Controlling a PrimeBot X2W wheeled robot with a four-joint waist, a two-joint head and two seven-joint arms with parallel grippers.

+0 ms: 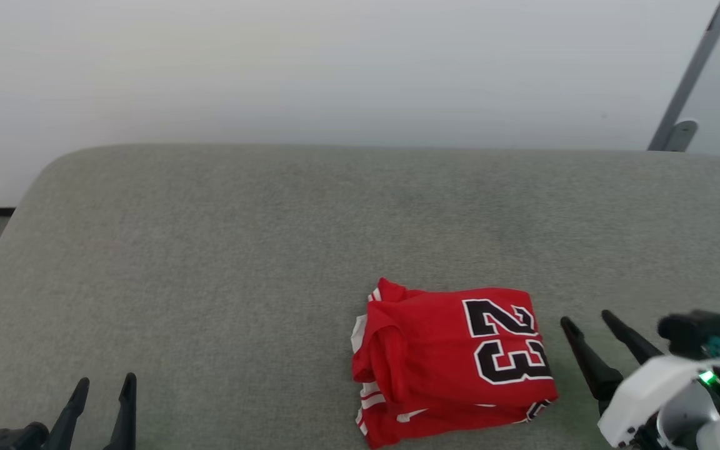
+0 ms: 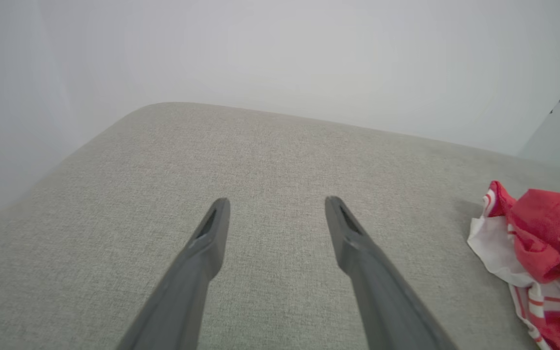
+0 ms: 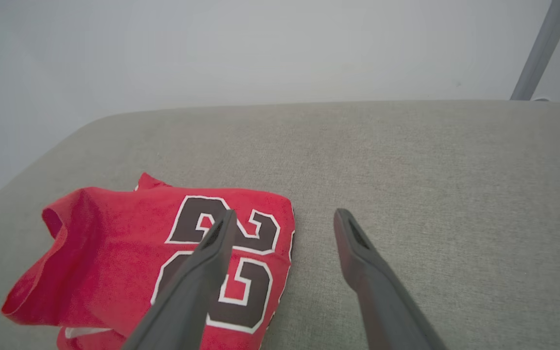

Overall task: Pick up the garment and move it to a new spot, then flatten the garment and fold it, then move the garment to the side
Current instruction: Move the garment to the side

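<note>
Left gripper (image 1: pixel 107 378): low at the left of the head view, fingers spread wide with nothing between them, over bare cushion.

Cushion (image 1: pixel 241 237): a broad grey woven top with a rounded far edge, a pale wall behind it.

Garment (image 1: pixel 454 359): right of centre and near the front edge, lying flat on the cushion as a compact folded bundle. It is red, with the black "23" face up and turned sideways, and white striped trim showing along its left and front edges.

Long axis: the bundle looks a little wider across than it is deep, so its longer side runs left to right. The looser, layered edges sit on its left.

Right gripper (image 1: pixel 586 317): just beside the garment's right edge, not touching it, fingers spread and holding nothing. In the right wrist view one finger crosses in front of the number, while the gap between the tips falls on cushion just past the cloth's edge.

Grey post (image 1: pixel 688 75): leaning at the far right, well clear of the work.

Nearer arm: the right, by a wide margin — the left is well apart, and its wrist view has the cloth only at the far right.

Which way to reach: the garment lies to the right gripper's left, so a short inward shift would put the tips over the neat right-hand edge.

Stage, as a guess: the fold looks done — moving it aside is what seems left.
</note>
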